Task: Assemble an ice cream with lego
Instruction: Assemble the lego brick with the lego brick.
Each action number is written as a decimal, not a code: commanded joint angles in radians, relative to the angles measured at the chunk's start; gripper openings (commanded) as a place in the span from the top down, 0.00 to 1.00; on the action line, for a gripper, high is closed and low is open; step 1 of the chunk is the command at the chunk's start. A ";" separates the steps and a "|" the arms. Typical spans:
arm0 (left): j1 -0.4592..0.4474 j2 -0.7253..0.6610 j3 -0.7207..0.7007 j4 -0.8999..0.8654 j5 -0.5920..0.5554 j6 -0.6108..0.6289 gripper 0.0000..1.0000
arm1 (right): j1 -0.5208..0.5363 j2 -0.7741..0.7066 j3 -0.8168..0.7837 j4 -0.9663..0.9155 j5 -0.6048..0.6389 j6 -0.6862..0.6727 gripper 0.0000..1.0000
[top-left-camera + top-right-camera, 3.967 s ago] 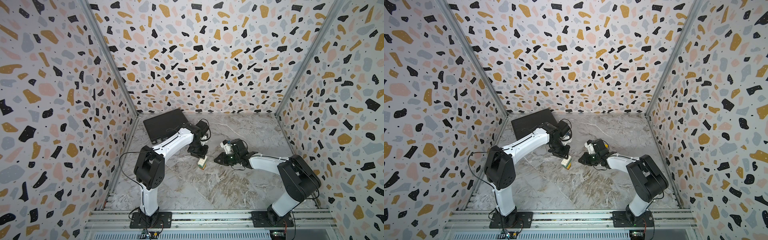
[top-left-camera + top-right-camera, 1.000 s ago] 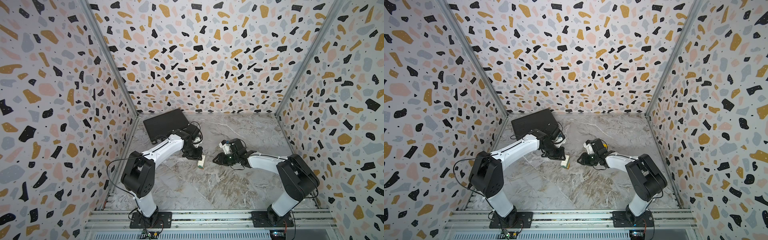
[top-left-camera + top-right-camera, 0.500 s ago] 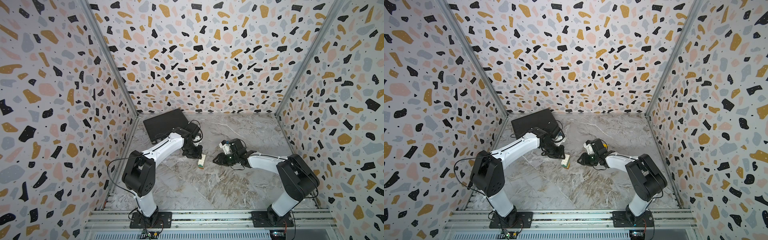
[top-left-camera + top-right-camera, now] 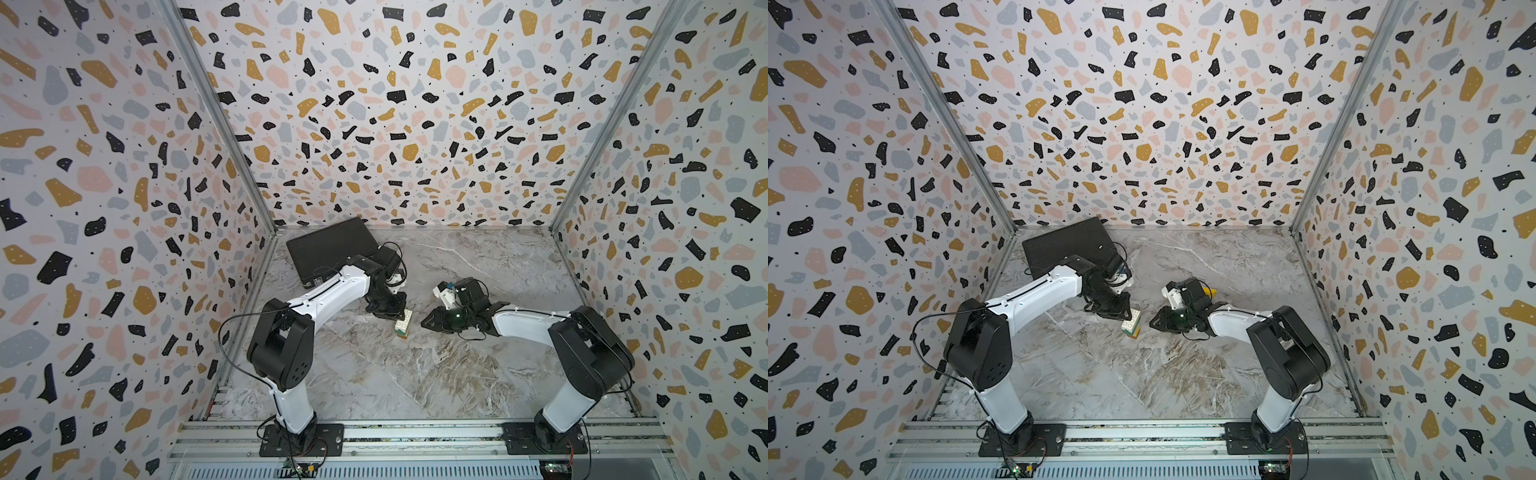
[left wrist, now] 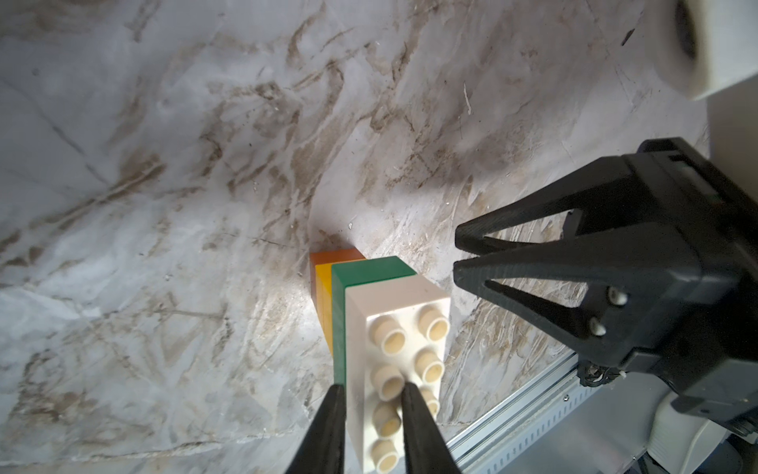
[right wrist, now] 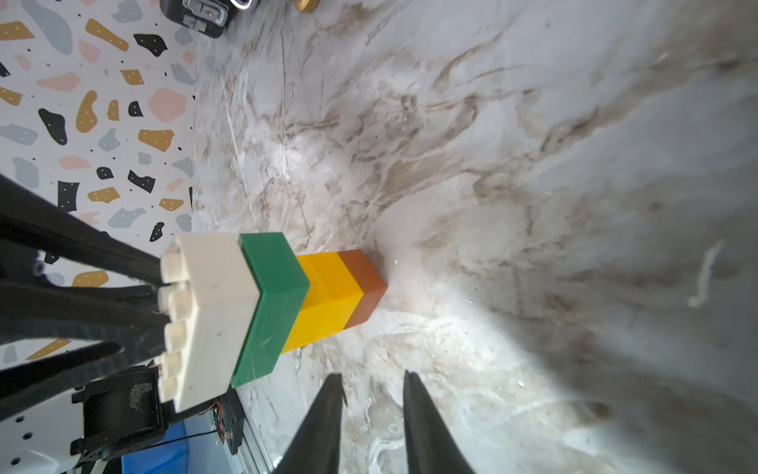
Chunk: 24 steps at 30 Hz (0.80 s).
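Observation:
The ice cream (image 4: 402,328) (image 4: 1131,326) stands upright mid-table as a stack: orange-brown at the base, then yellow, green and a studded white brick (image 5: 393,312) on top. My left gripper (image 5: 372,392) (image 4: 395,316) is partly open, and its tips rest against the white brick's studs. Its black fingers (image 6: 123,266) meet that top in the right wrist view. My right gripper (image 6: 372,379) (image 5: 456,255) hovers low beside the stack (image 6: 266,303), a little apart from it. Its tips are nearly together with nothing between them. A loose yellow lego (image 4: 1209,292) lies behind the right wrist.
A black case (image 4: 328,249) (image 4: 1067,243) lies at the back left against the wall. A small gold figurine (image 6: 307,4) sits near it. Patterned walls close in three sides, and a metal rail (image 4: 415,432) runs along the front edge.
Over four seconds the left arm has lowered and brought its gripper onto the stack's top. In the last second both grippers closed slightly. The stack has stayed put.

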 commanded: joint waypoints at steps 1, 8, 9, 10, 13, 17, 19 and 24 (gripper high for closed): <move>0.007 0.008 -0.064 0.007 -0.012 -0.015 0.78 | 0.009 0.015 0.035 0.026 -0.039 0.019 0.72; 0.004 -0.037 -0.173 0.089 0.007 -0.071 0.83 | 0.019 0.035 0.027 0.088 -0.072 0.056 0.74; 0.004 -0.041 -0.183 0.097 0.007 -0.077 0.83 | 0.020 0.039 0.027 0.099 -0.077 0.062 0.74; 0.002 -0.045 -0.197 0.106 0.007 -0.086 0.84 | 0.022 0.044 0.028 0.109 -0.083 0.068 0.74; -0.002 -0.052 -0.225 0.129 0.013 -0.100 0.84 | 0.023 0.053 0.023 0.139 -0.090 0.086 0.75; -0.006 -0.056 -0.245 0.151 0.018 -0.113 0.84 | 0.025 0.071 0.017 0.205 -0.117 0.126 0.75; -0.008 -0.056 -0.249 0.157 0.022 -0.114 0.84 | 0.026 0.081 0.017 0.214 -0.127 0.136 0.75; -0.016 -0.038 -0.240 0.141 0.017 -0.102 0.84 | 0.034 0.089 0.026 0.205 -0.126 0.130 0.75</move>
